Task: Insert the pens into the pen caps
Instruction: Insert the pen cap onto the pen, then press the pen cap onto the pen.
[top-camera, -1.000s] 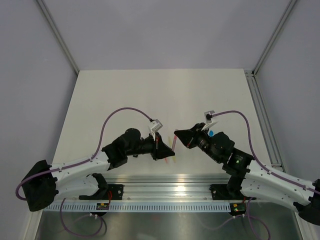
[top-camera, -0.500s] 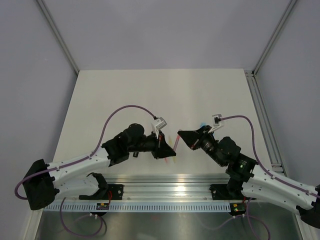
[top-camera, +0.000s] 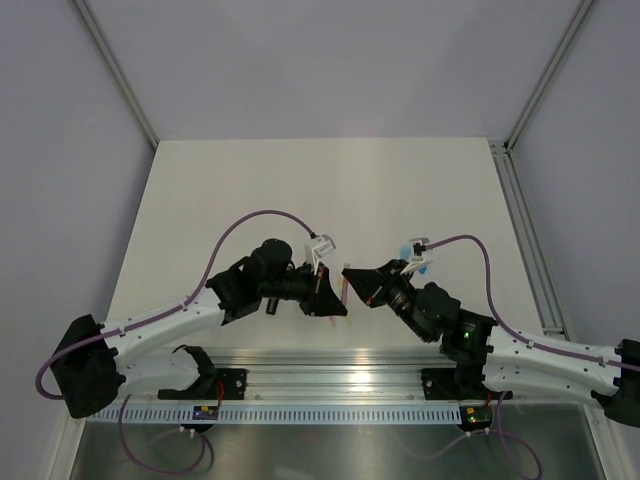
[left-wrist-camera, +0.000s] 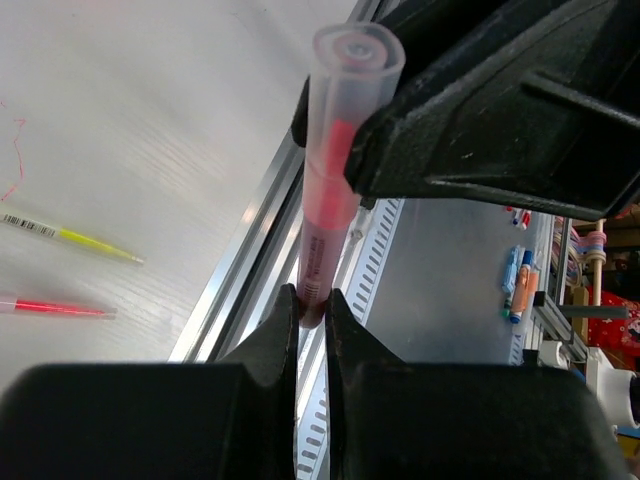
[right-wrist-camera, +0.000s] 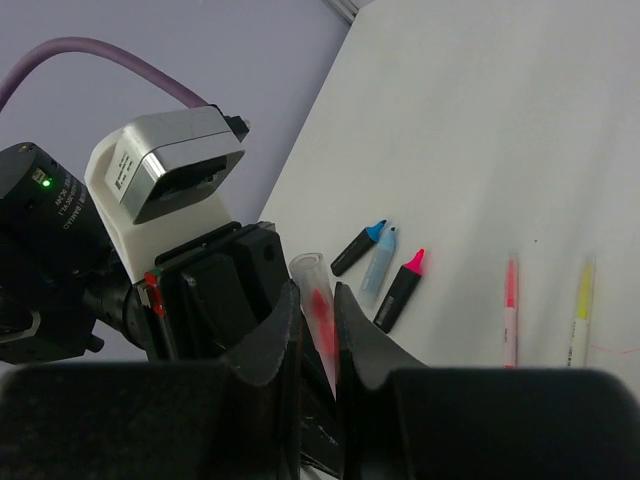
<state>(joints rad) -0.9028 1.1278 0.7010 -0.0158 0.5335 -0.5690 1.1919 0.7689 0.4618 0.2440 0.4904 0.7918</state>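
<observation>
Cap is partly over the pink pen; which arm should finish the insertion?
Probably right: the right gripper clamps the translucent cap, already sleeved over the pink pen, while the left gripper anchors its base.

The right gripper (right-wrist-camera: 314, 296) has its two black fingers (right-wrist-camera: 268, 345) pressed against a translucent cap (right-wrist-camera: 306, 270), with a pink pen (right-wrist-camera: 322, 312) showing through the cap's wall. Just left of it stands the left arm (right-wrist-camera: 60, 260), carrying a silver-white camera (right-wrist-camera: 175, 175) and a purple cable (right-wrist-camera: 90, 55). To the right, three stubby pens lie close together on the white table (right-wrist-camera: 500, 120): a blue-tipped black marker (right-wrist-camera: 358, 248), a pale-blue pen (right-wrist-camera: 380, 263) and a pink-tipped black marker (right-wrist-camera: 399, 290). Farther right lie a thin pink stick (right-wrist-camera: 511, 310) and a thin yellow stick (right-wrist-camera: 579, 312), roughly parallel and apart.
</observation>
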